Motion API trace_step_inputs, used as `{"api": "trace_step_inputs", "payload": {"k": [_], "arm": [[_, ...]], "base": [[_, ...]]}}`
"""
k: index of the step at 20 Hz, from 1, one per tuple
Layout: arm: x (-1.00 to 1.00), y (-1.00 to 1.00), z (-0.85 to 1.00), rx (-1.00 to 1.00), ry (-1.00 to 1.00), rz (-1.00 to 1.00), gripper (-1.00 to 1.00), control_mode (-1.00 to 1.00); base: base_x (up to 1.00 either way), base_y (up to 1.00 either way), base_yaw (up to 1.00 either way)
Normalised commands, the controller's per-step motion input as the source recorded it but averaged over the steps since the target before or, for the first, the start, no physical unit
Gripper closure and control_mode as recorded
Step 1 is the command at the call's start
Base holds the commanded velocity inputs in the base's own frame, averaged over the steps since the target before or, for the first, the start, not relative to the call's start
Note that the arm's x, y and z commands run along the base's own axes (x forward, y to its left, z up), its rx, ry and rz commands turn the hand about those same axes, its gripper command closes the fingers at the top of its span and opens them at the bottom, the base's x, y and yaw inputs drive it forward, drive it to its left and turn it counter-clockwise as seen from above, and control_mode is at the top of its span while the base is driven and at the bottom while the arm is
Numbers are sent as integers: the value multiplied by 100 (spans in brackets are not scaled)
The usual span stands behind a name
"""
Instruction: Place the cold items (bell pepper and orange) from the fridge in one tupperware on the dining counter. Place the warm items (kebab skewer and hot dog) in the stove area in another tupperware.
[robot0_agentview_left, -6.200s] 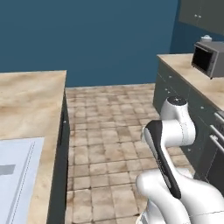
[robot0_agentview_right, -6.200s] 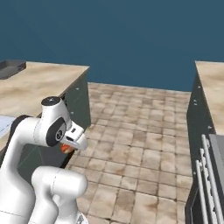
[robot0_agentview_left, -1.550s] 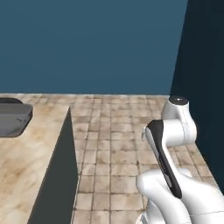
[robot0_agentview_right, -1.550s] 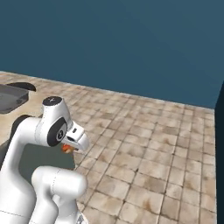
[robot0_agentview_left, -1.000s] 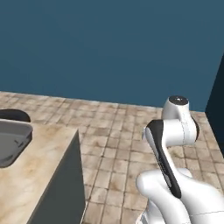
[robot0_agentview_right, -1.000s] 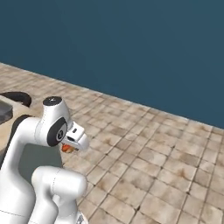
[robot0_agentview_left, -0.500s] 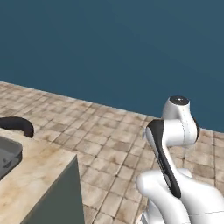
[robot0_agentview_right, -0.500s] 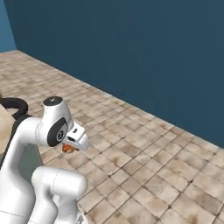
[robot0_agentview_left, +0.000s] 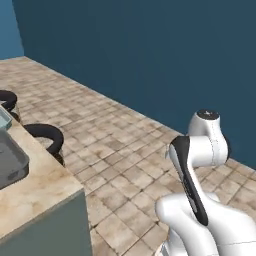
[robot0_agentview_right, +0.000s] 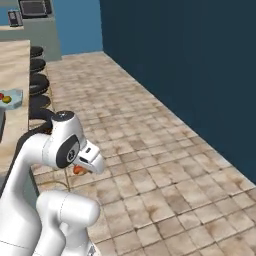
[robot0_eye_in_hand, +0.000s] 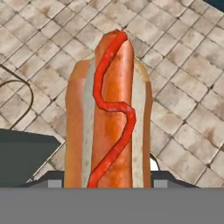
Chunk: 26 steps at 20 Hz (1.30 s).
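Hot dog (robot0_eye_in_hand: 108, 113) fills centre of hand view, held lengthwise in gripper (robot0_eye_in_hand: 107, 177), jaws clamped on bun sides.

Handling, judged: light, soft bun, crushable; sauce line on top slippery. Hold mid-bun, on flanks.

Right base view, left edge: tupperware (robot0_agentview_right: 11, 96) on counter (robot0_agentview_right: 11, 70), holding small coloured items. Hand view adds tiled floor (robot0_eye_in_hand: 192, 105) below the load.

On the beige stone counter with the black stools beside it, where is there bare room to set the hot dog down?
The beige stone counter has a bare patch at its near corner, between the grey tray and the counter's edge by the round black stools. Toward the tray it is crowded. The gripper holds the ketchup-striped hot dog over tiled floor.
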Motion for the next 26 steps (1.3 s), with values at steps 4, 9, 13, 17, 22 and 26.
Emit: {"api": "trace_step_inputs", "payload": {"k": [4, 9, 13, 17, 22, 26], "arm": [[0, 0, 0, 0, 0, 0, 100, 100], [0, 0, 0, 0, 0, 0, 100, 100], [0, 0, 0, 0, 0, 0, 100, 100], [0, 0, 0, 0, 0, 0, 100, 100], [0, 0, 0, 0, 0, 0, 100, 100], [0, 0, 0, 0, 0, 0, 100, 100]], "base": [[38, -40, 83], [29, -34, 85], [0, -24, 63], [19, -57, 50], [43, -88, 57], [13, -98, 57]]}}
